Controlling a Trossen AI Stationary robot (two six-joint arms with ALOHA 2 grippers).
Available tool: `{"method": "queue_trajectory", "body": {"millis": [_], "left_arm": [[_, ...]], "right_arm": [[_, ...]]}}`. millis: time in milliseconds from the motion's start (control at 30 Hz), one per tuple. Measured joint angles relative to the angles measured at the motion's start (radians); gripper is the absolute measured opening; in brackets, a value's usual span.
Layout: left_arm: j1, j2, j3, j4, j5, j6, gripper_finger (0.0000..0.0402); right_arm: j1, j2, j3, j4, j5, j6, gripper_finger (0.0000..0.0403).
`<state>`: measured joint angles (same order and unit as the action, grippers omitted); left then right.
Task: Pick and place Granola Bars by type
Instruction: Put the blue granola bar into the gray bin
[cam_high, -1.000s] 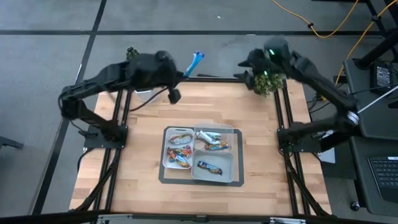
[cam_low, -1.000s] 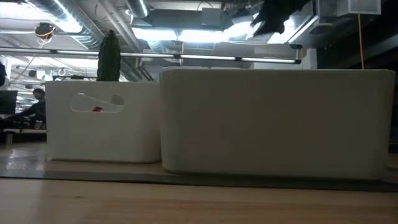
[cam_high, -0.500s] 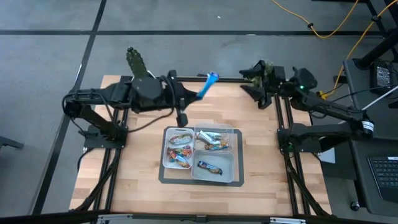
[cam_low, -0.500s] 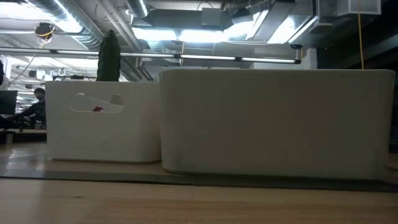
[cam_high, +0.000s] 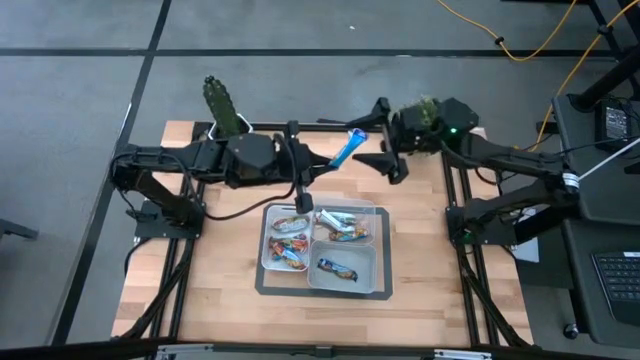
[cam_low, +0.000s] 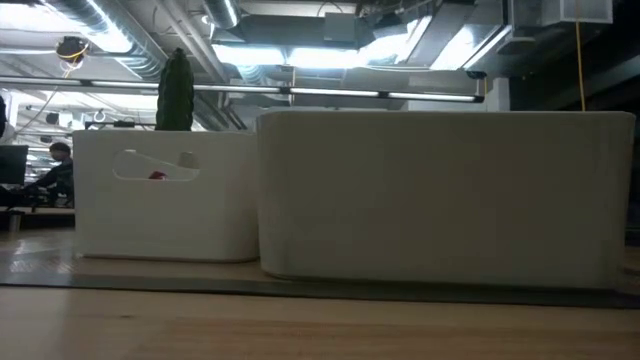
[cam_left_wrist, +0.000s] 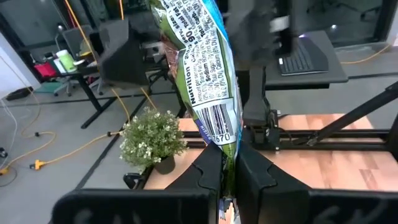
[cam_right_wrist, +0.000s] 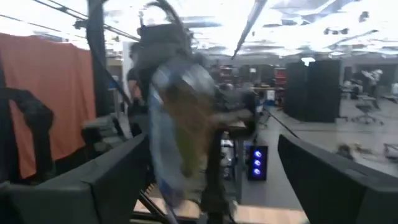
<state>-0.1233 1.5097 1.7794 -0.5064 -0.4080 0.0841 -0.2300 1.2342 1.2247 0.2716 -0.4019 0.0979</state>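
Note:
My left gripper (cam_high: 326, 158) hangs above the table's far middle, shut on a blue-and-green foil granola bar (cam_high: 346, 147) (cam_left_wrist: 202, 68). My right gripper (cam_high: 364, 140) faces it from the right, open, its fingers (cam_right_wrist: 118, 180) spread wide on either side of the bar's free end (cam_right_wrist: 177, 124); no touch shows. The divided tray (cam_high: 378, 212) lies on a dark mat. Brown, red and orange bars (cam_high: 288, 243) fill its left compartment, silver-blue ones (cam_high: 345, 226) the far right one, and a blue bar (cam_high: 338, 268) lies in the near right one. Of the tray, the low view shows only the white walls (cam_low: 440, 195). My left gripper pinches the bar by its end seam (cam_left_wrist: 225, 165), just below the barcode, between its two fingers. The fingers come level from the table's left and lie along the bar. The bar is lifted clear and sticks out beyond the fingertips toward my right gripper.
A cactus (cam_high: 222, 103) stands at the far left edge and a small leafy plant (cam_high: 425, 112) (cam_left_wrist: 152, 140) at the far right corner, behind my right arm. Bare wood lies around the mat. Desks and a seated person (cam_low: 55, 170) show in the room beyond.
My left gripper has carried the bar toward the table's right and near side, holding it throughout. My right arm has risen from over the far right corner and swung left, so that its gripper now faces the bar.

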Motion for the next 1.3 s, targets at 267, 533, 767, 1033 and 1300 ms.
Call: {"method": "queue_trajectory", "body": {"millis": [267, 533, 767, 1033, 1300], "left_arm": [[0.001, 0.0, 0.0, 0.0, -0.013, 0.0, 0.0014], [0.001, -0.001, 0.0, 0.0, -0.021, 0.008, 0.0028], [0.001, -0.002, 0.0, -0.002, -0.021, 0.008, 0.0054], [-0.052, -0.108, 0.0, -0.223, 0.059, -0.082, 0.0126], [-0.164, -0.279, 0.0, -0.284, -0.038, -0.237, 0.0196]], "right_arm": [[0.059, 0.108, 0.151, -0.077, -0.011, -0.102, 0.033], [0.065, 0.104, 0.162, -0.167, -0.012, -0.134, 0.015], [0.065, 0.103, 0.162, -0.166, -0.011, -0.155, 0.0041], [0.065, 0.001, 0.162, -0.282, 0.111, -0.198, 0.0039], [0.158, -0.145, 0.162, -0.678, 0.207, -0.12, 0.004]]}}
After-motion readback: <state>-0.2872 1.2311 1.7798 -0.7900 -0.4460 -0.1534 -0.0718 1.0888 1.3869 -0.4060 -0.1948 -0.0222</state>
